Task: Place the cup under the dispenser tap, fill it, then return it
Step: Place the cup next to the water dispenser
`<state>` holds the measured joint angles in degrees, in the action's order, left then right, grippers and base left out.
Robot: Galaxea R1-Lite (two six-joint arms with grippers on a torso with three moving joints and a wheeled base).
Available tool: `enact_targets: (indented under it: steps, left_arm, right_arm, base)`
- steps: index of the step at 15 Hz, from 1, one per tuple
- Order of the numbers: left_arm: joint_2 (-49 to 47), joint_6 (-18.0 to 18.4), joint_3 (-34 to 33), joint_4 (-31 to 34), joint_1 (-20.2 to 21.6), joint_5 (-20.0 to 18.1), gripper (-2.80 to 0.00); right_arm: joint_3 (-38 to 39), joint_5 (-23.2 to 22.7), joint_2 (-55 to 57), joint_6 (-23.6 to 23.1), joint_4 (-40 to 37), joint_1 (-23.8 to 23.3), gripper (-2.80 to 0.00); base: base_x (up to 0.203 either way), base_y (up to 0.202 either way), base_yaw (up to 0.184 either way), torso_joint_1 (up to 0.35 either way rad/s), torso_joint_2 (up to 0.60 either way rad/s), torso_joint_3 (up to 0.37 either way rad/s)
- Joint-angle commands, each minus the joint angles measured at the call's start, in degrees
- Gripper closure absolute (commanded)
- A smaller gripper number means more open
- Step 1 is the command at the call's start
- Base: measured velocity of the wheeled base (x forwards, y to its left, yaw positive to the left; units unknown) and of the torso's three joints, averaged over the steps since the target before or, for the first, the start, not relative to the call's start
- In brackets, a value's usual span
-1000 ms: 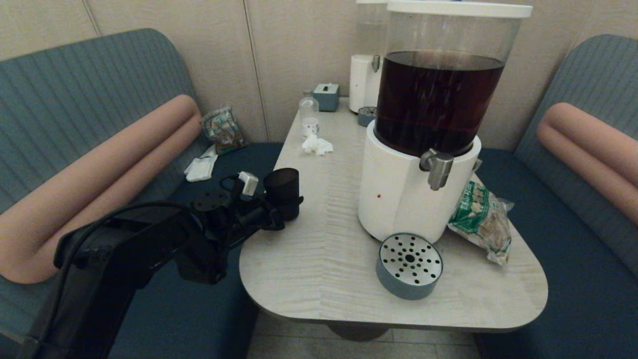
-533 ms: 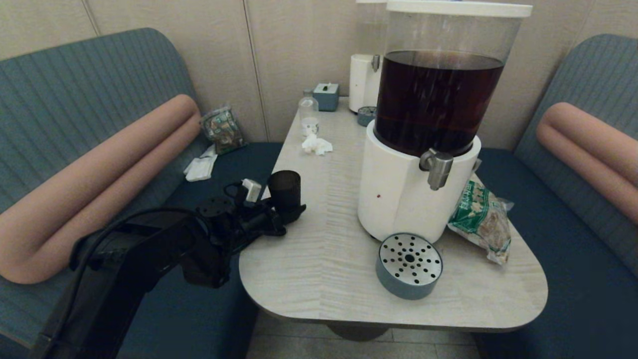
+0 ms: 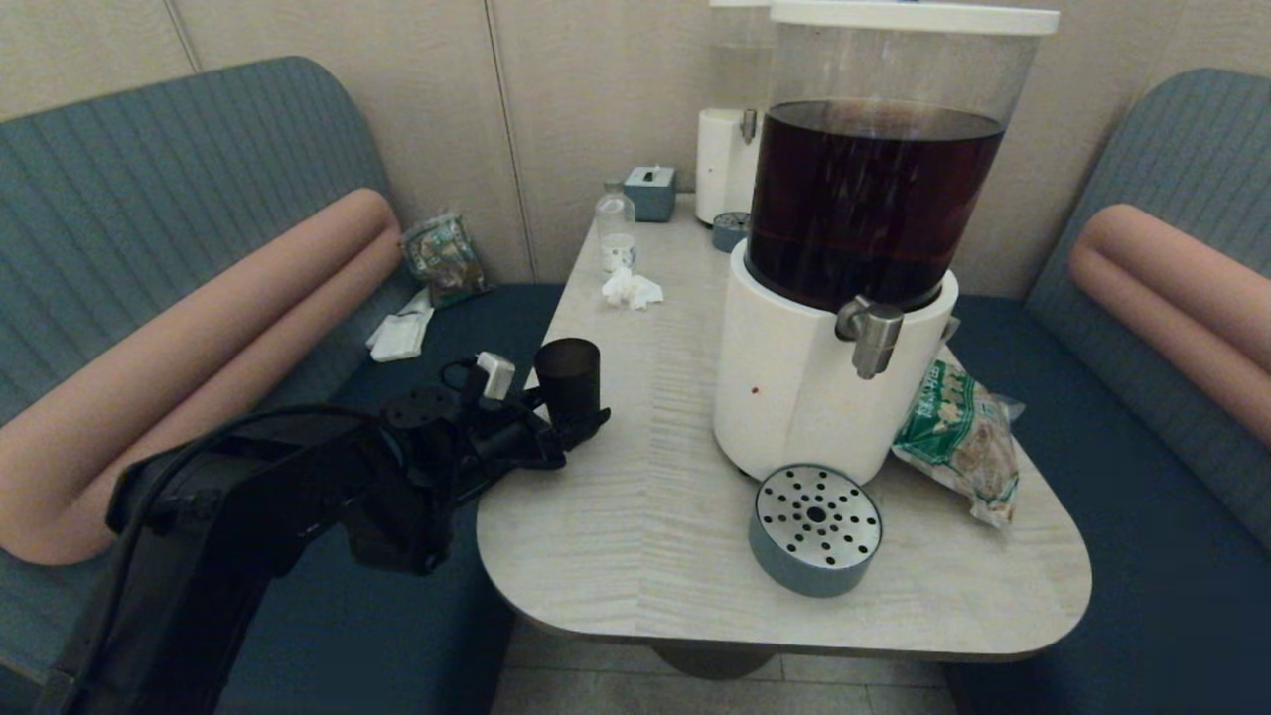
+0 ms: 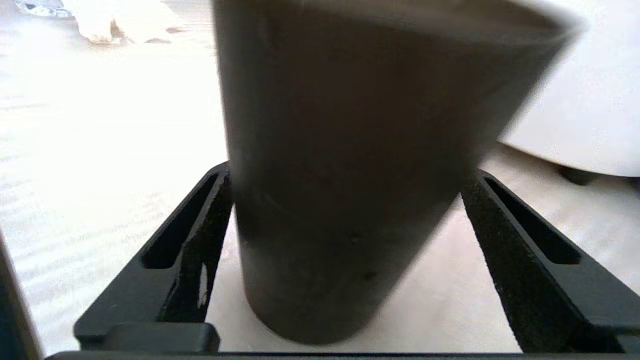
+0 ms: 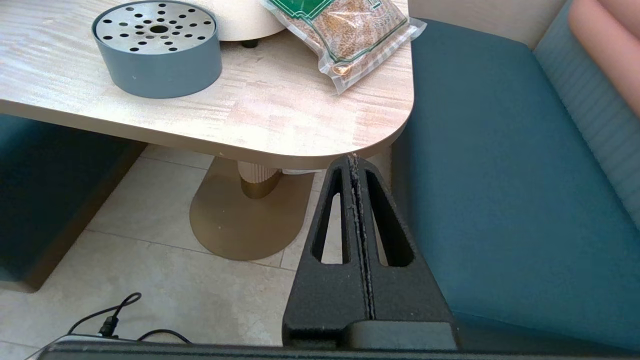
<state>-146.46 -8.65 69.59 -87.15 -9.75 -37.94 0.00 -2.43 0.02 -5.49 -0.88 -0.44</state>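
The cup (image 3: 568,377), a small dark tumbler, stands upright at the table's left edge, well left of the big dispenser's white base (image 3: 794,397). My left gripper (image 3: 578,419) reaches in from the left and is shut on the cup's lower part. In the left wrist view the cup (image 4: 350,150) fills the space between the black fingers (image 4: 205,225), touching both near their tips. The silvery dispenser tap (image 3: 872,338) points down from the base, over a round perforated drip tray (image 3: 814,526). My right gripper (image 5: 354,159) is shut and empty, low beside the table's near right corner.
A green snack bag (image 3: 958,437) lies right of the dispenser. A small clear bottle (image 3: 616,230), a crumpled tissue (image 3: 631,288), a tissue box (image 3: 650,191) and a smaller white dispenser (image 3: 725,164) stand at the back. Padded benches flank the table (image 3: 645,556).
The left gripper and the cup have shifted slightly right over the table edge. The right arm has not moved.
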Motion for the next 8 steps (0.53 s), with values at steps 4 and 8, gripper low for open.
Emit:
enact_targets:
  steps: [4,8]
  left_arm:
    - [8.0,0.6,-11.0,-0.5,0.1,-0.2,-2.8]
    - [11.8,1.0,-17.4,-0.5,1.1,-0.3,-2.8]
  right_arm:
    - [0.0,0.0,0.1,-0.1,0.0,0.0,0.0]
    - [0.0,0.0,0.1,-0.1,0.0,0.0,0.0]
  base:
    - [0.0,0.0,0.0,0.0,0.0,0.0]
    - [0.0,0.0,0.0,0.0,0.0,0.0]
